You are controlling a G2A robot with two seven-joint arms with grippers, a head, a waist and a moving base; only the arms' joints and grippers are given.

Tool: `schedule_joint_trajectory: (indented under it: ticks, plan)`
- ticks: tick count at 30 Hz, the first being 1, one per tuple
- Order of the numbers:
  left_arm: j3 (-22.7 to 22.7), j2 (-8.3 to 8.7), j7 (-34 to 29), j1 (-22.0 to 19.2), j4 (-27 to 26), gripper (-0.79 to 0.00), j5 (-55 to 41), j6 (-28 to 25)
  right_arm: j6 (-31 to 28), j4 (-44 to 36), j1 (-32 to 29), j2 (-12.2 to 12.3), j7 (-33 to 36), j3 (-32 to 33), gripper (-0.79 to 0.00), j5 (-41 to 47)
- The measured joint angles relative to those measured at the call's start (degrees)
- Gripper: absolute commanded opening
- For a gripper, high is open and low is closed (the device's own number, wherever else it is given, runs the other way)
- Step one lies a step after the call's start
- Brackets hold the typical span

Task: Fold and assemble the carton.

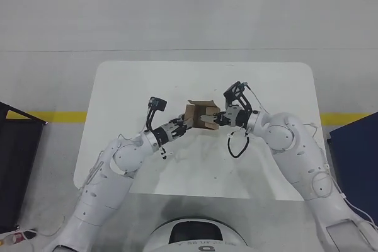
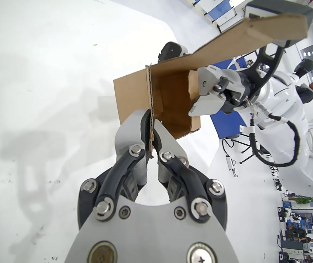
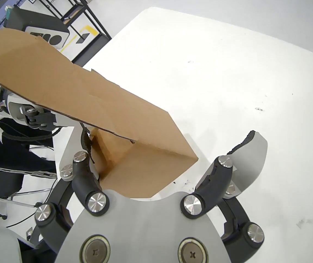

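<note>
Brown cardboard, the half-formed carton (image 1: 200, 114) hangs over the table's (image 1: 132, 88) middle, one wall edge pinched tight in the left claw (image 2: 151, 135) while the right claw (image 3: 168, 140) gapes wide around a corner, so I'd grip firmly there and press the flap squarely inward.

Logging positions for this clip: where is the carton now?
The carton is held over the table's middle in the top view, left hand pinching its edge, open right hand straddling a corner.

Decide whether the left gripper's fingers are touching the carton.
Touching. In the left wrist view, the fingers of the left gripper pinch the carton by its corrugated edge.
</note>
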Motion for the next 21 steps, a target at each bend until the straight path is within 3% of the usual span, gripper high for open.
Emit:
schedule_joint_trajectory:
  ticks: [10, 18, 21]
  plan:
    - [0.6, 0.03, -1.0, -0.8, 2.6, -0.785, -2.0, 0.4, 0.0, 3.1, 2.5, -0.4, 3.1, -2.3, -0.006, 1.5]
    - [1.6, -0.06, -2.0, -1.6, 5.6, -0.785, -4.1, 0.1, -1.3, 8.3, 5.0, -1.0, 3.6, -4.4, -0.320, 3.8]
    - [1.8, -0.04, -1.9, -1.8, 6.0, -0.785, -4.5, 0.0, -1.5, 10.1, 6.0, -1.3, 3.7, -5.1, -0.394, 4.2]
